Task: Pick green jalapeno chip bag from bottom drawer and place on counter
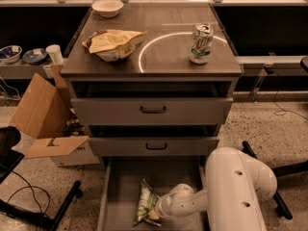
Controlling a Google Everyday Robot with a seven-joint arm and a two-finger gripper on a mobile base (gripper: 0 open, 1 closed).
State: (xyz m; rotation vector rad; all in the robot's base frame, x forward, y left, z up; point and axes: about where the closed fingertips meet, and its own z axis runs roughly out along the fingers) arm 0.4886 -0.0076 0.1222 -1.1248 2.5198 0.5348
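Observation:
The green jalapeno chip bag (146, 203) stands tilted on its edge on the floor of the open bottom drawer (124, 184), near the drawer's middle front. My gripper (157, 214) is down inside the drawer, right against the bag's right side and touching it. My white arm (236, 191) reaches in from the right and covers the drawer's right part. The counter (168, 64) above has a thin bright ring (142, 52) on it.
On the counter are a larger tan-yellow bag (114, 43), a soda can (201, 43) inside the ring and a white bowl (108, 6) at the back. Two shallower drawers (153, 110) stand partly open above the bottom one. A cardboard box (43, 114) sits on the floor at the left.

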